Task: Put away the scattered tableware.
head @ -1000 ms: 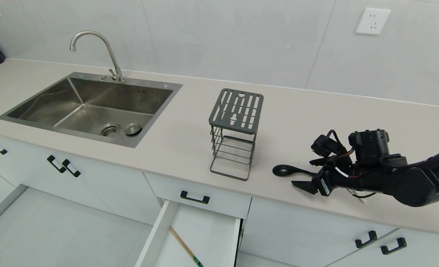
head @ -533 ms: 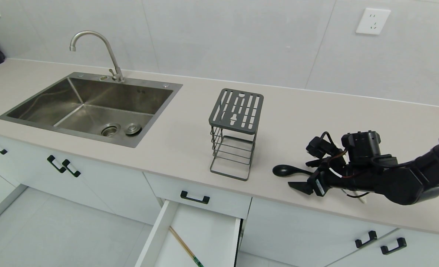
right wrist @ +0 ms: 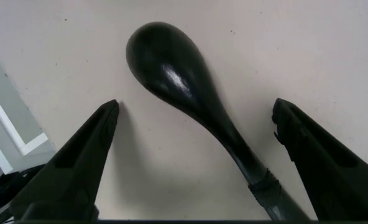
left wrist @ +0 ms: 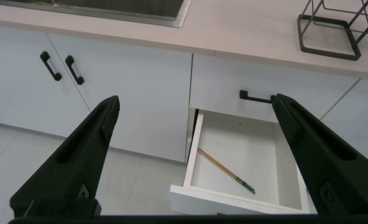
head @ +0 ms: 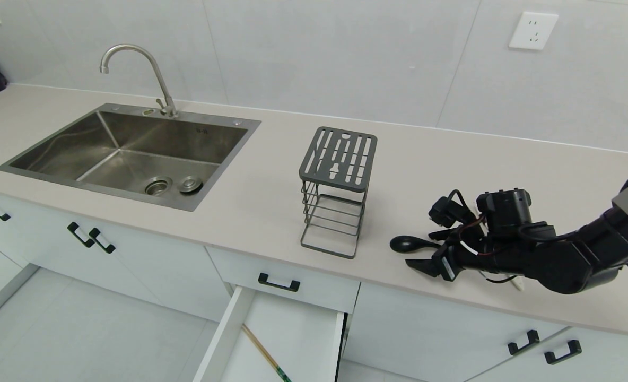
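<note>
Here spoon (right wrist: pixel 171 68) lies between spread right gripper (right wrist: pixel 194 107) jaws, untouched.

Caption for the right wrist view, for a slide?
Open right gripper straddles the black spoon lying on the beige countertop.

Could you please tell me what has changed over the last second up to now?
The right gripper, open, has slid to the robot's left along the counter, farther over the black spoon handle; nothing was grasped or released. The spoon, the rack and the open drawer with its chopstick stayed put.
</note>
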Robot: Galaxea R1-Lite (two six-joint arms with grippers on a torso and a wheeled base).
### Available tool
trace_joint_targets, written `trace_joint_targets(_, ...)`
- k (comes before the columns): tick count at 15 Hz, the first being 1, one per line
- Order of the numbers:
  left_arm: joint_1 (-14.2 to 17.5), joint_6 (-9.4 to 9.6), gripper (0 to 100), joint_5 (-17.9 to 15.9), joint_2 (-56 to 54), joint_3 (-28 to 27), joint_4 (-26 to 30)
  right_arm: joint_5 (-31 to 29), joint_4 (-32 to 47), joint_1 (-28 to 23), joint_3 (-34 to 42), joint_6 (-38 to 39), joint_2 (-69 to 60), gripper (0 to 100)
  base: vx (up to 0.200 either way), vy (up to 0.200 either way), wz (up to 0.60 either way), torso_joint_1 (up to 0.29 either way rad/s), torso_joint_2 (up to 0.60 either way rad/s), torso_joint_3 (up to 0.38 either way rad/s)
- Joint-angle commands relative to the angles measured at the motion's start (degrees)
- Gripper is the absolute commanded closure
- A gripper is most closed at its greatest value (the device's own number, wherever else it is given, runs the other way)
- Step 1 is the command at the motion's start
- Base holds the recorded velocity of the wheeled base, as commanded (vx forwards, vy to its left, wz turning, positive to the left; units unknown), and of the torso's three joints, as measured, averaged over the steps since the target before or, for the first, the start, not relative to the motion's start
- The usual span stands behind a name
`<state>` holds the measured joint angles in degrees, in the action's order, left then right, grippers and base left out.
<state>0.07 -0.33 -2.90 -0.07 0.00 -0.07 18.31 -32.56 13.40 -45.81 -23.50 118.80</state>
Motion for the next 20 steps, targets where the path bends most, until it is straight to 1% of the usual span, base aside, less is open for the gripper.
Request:
trace_joint_targets(1, 0.01, -0.02, 0, 0.00, 0.07, 0.00, -0.01, -0.03, 0.31, 0.14, 0.02, 0.04, 0.29, 100, 0.000, 0.000, 0.00, 0.000, 0.00, 0.000)
trace_joint_targets(7, 0.01, -0.02, 0, 0.00, 0.07, 0.00, -0.01, -0.38, 0.31, 0.75, 0.20, -0.14, -0.50, 100, 0.000, 0.000, 0.00, 0.000, 0.00, 0.000)
trace_joint_targets(9, 0.01, -0.02, 0, 0.00, 0.07, 0.00, -0.01, -1.17, 0.39, 1.02, 1.34, -0.14, -2.78, 100, 0.000, 0.000, 0.00, 0.000, 0.00, 0.000)
trace_joint_targets(12, 0.01, -0.02, 0, 0.00, 0.07, 0.00, -0.01, -1.17, 0.39, 1.02, 4.77, -0.58, -6.82, 100, 0.000, 0.000, 0.00, 0.000, 0.00, 0.000)
trace_joint_targets(16, 0.01, -0.02, 0, 0.00, 0.07, 0.00, -0.01, -1.17, 0.31, 1.10, 7.32, -0.67, -9.73, 100, 0.000, 0.000, 0.00, 0.000, 0.00, 0.000)
trace_joint_targets(17, 0.01, -0.02, 0, 0.00, 0.07, 0.00, -0.01, -1.17, 0.31, 0.84, 10.22, -1.81, -12.10, 100, 0.000, 0.000, 0.00, 0.000, 0.00, 0.000)
trace_joint_targets(19, 0.01, -0.02, 0, 0.00, 0.07, 0.00, -0.01, -1.08, 0.31, 0.58, 10.83, -2.42, -13.42, 100, 0.000, 0.000, 0.00, 0.000, 0.00, 0.000)
trace_joint_targets(20, 0.01, -0.02, 0, 0.00, 0.07, 0.00, -0.01, -1.08, 0.31, 1.28, 11.45, -2.42, -14.47, 100, 0.000, 0.000, 0.00, 0.000, 0.00, 0.000)
